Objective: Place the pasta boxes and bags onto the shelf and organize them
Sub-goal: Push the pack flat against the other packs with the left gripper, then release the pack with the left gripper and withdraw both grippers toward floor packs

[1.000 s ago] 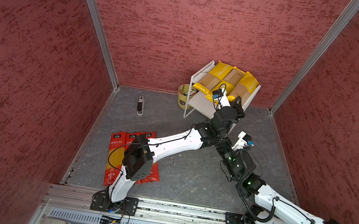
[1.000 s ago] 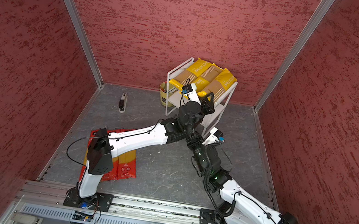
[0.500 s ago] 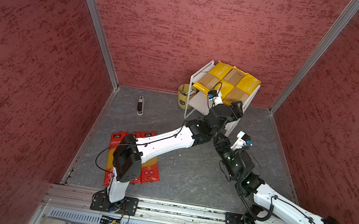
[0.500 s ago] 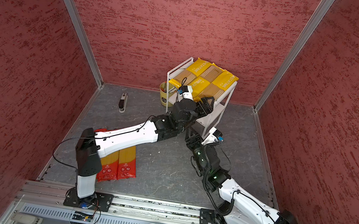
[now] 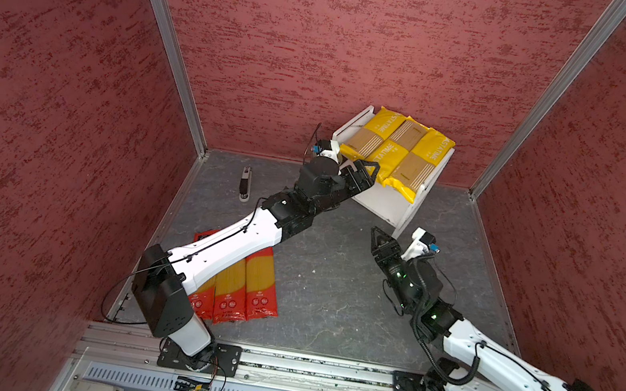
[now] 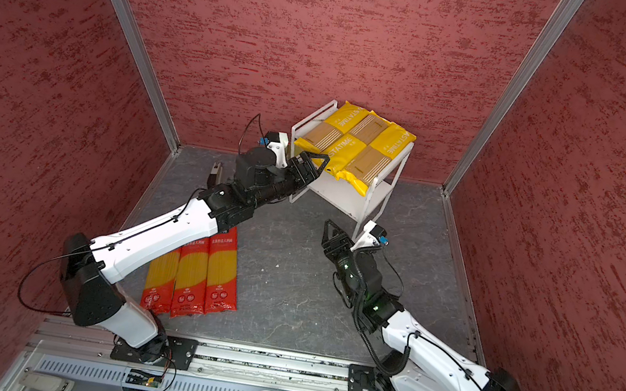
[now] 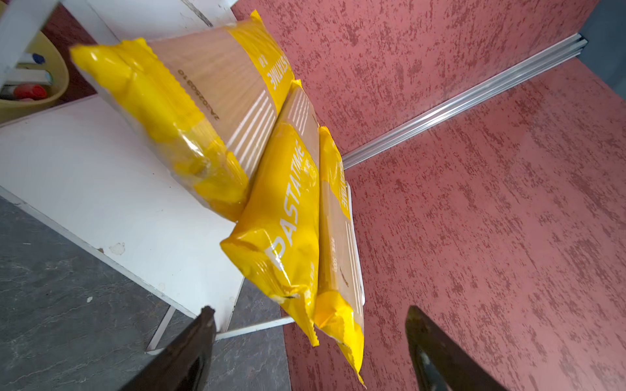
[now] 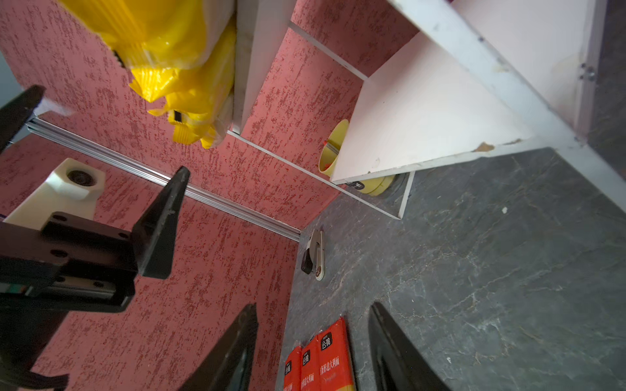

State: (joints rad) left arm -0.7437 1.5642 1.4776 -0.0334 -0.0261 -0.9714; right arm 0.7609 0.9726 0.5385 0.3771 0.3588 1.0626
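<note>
Holding our left tool (image 5: 370, 174) spread and empty, we see yellow packs (image 5: 398, 150) just ahead on the shelf (image 5: 385, 207); right tool (image 5: 378, 238) spread, empty.

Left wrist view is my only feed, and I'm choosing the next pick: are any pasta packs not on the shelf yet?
Observer: Yes, three red-ended packs lie side by side on the grey surface.
Operator: Is the right gripper busy?
Observer: No, the right gripper is open and holds nothing, close to a front leg of the shelf.
Operator: Anything else loose down there?
Observer: A small stapler-like tool lies by the wall on the left arm's side.
</note>
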